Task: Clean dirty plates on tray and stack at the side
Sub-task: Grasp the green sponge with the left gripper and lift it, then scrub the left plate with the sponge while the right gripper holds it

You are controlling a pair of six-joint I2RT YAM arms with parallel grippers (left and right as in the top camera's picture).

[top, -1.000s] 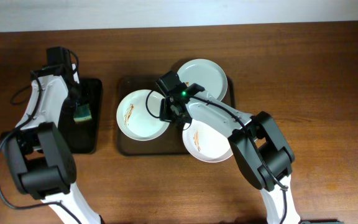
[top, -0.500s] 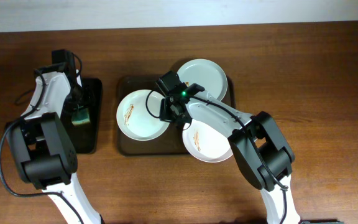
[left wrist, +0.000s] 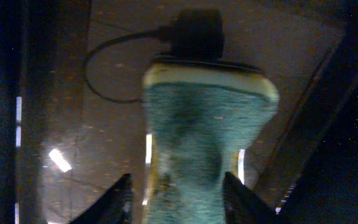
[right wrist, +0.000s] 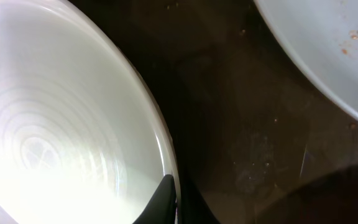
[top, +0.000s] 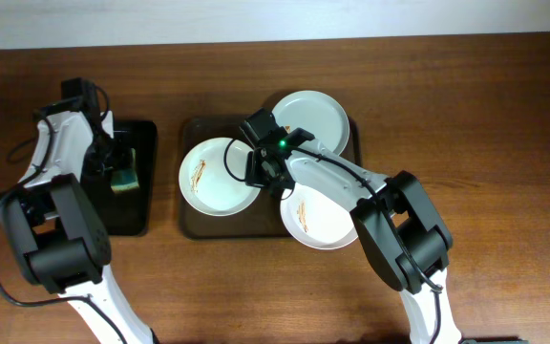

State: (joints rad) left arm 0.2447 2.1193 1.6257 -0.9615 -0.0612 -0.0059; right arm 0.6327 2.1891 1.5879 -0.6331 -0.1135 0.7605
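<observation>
Three white plates lie on the brown tray point(top: 195, 130): a left plate point(top: 213, 182) with brown smears, a far plate point(top: 313, 117), and a near plate point(top: 321, 222) with smears. My right gripper point(top: 254, 164) is shut on the left plate's right rim. In the right wrist view one finger lies inside the rim point(right wrist: 178, 202) of that plate point(right wrist: 61, 124), and another plate's edge point(right wrist: 328, 50) shows red specks. My left gripper point(top: 115, 170) is over the black tray and closing on a green and yellow sponge point(top: 124, 177). The sponge point(left wrist: 207, 137) sits between the fingers point(left wrist: 178, 199).
The narrow black tray point(top: 132, 210) stands left of the brown tray, and its shiny floor point(left wrist: 92, 137) shows under the sponge. The near plate overhangs the brown tray's front edge. Bare wood table point(top: 485, 143) lies to the right.
My left arm has lowered its wrist over the black tray, and the sponge still lies there. The right arm and the plates have not moved.
</observation>
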